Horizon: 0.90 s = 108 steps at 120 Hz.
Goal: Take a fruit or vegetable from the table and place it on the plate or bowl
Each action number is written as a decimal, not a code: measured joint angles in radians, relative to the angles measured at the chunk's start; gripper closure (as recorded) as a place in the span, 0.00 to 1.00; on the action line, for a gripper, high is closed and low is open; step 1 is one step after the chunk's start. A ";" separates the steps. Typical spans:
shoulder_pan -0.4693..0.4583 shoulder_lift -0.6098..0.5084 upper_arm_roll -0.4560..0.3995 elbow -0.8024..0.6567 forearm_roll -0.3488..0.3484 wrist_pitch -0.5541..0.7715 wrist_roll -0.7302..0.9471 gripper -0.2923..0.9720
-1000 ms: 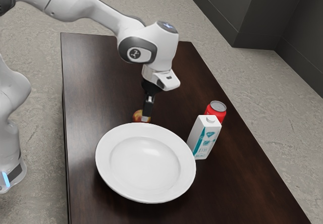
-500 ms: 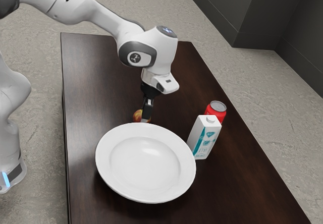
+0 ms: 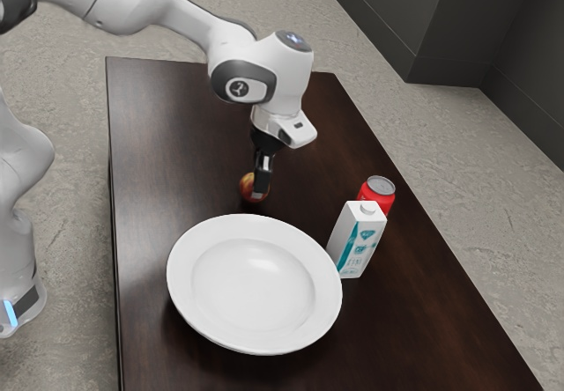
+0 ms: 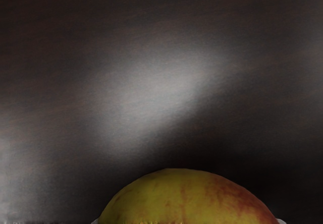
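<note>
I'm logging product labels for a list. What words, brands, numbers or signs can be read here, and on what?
On the milk carton: teal and dark print, too small to read.
On the red can: no legible label.
On the arm joint: a round emblem, no readable letters.
On the apple and the plate: no writing.
Nothing can be quoted.

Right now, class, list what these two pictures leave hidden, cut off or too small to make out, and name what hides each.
- The apple: in the exterior view it is partly covered by the pincer. In the wrist view its lower part is cut off by the picture's edge.
- The red can: in the exterior view its lower body is hidden behind the carton.
- The carton's print: in the exterior view it is too small to read.
</note>
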 joint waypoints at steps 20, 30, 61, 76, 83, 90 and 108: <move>-0.006 0.003 -0.013 0.110 0.013 -0.143 -0.014 0.69; -0.012 0.002 -0.090 0.177 0.011 -0.236 -0.023 0.69; 0.031 -0.130 -0.306 0.198 0.005 -0.494 -0.089 0.69; 0.123 -0.234 -0.486 0.131 0.003 -0.501 -0.119 0.69; 0.151 -0.249 -0.575 0.104 0.000 -0.464 -0.131 0.69; 0.178 -0.248 -0.654 0.095 -0.012 -0.432 -0.144 0.69; 0.197 -0.231 -0.723 0.092 -0.035 -0.383 -0.172 0.69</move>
